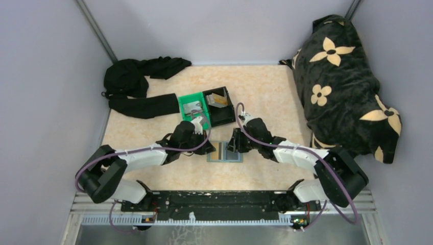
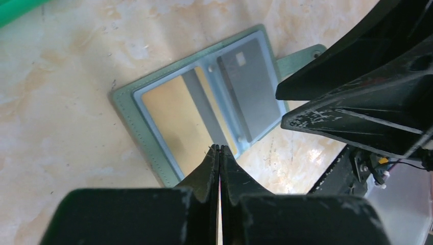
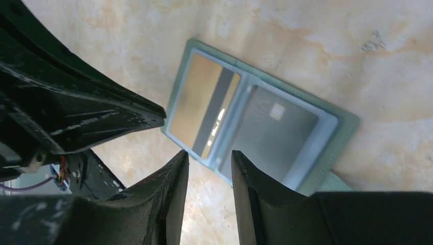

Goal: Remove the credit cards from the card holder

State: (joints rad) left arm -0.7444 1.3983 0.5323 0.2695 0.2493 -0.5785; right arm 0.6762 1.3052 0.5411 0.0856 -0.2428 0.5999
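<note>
Left pincer: fingers are seen pressed together with nothing between them, at the card holder's near edge.
Right pincer: fingers are held slightly apart, above the holder's edge.
Card holder: laid open flat on the bench, between both pincers.
Credit cards: the tan-gold striped card and the grey card are each lodged in one panel.

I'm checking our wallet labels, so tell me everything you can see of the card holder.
The card holder is a soft-looking grey-green bi-fold with a stitched border and a small side tab. It lies open and flat on the table, one framed pocket holding a tan-gold card with a dark stripe, the other a grey card. The shut left gripper and the open right gripper are at its edges; contact is unclear.
</note>
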